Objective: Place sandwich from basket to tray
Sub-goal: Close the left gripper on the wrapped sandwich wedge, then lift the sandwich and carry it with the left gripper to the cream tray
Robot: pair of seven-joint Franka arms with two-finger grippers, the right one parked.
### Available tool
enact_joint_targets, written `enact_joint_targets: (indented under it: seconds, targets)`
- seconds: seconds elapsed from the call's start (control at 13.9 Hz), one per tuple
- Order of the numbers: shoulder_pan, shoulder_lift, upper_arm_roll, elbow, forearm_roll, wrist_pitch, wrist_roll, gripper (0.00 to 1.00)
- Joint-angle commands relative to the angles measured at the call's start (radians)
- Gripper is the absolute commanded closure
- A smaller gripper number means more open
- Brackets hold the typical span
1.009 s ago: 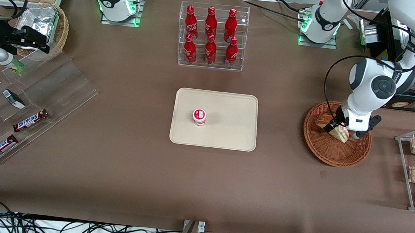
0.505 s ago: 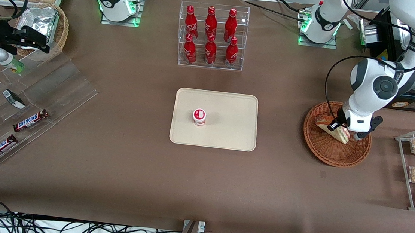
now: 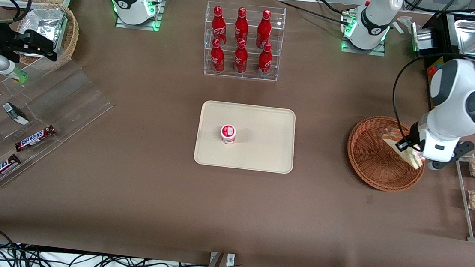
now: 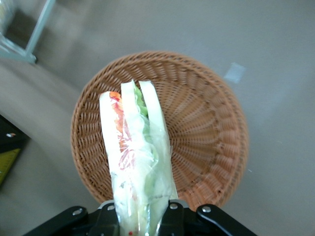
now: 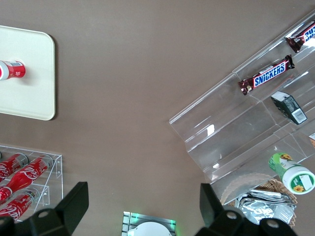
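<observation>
Above the basket (image 4: 206, 147), gripper (image 3: 412, 154) jaws clamped on sandwich (image 4: 135, 157), fingertips hidden

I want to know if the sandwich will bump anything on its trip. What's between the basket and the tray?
Nothing: the front view shows only bare brown tabletop between the basket and the tray. The claw holds the sandwich above the basket.

Working arm bent down from upper right of the front frame, big white elbow joint at right edge, wrist pointing downward. End effector (image 3: 410, 152) at middle right, raised, fingers clamped on sandwich (image 3: 404, 149), wedge held tilted. From the wrist camera, end effector (image 4: 140, 216) pinching the wedge's wrapped end.
</observation>
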Motion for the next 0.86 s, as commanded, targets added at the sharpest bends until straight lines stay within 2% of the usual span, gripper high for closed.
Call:
enact_joint_targets:
  seconds: [0.0,0.29,0.5,0.79]
  targets:
    - [-0.014,0.029,-0.018,0.165,-0.04,-0.134,0.098,1.0]
    - [-0.108,0.049,-0.025,0.279,-0.092,-0.184,0.22,1.0]
    - [-0.2,0.09,-0.025,0.325,-0.092,-0.19,0.243,1.0]
    - [-0.321,0.156,-0.025,0.35,-0.097,-0.179,0.368,1.0]
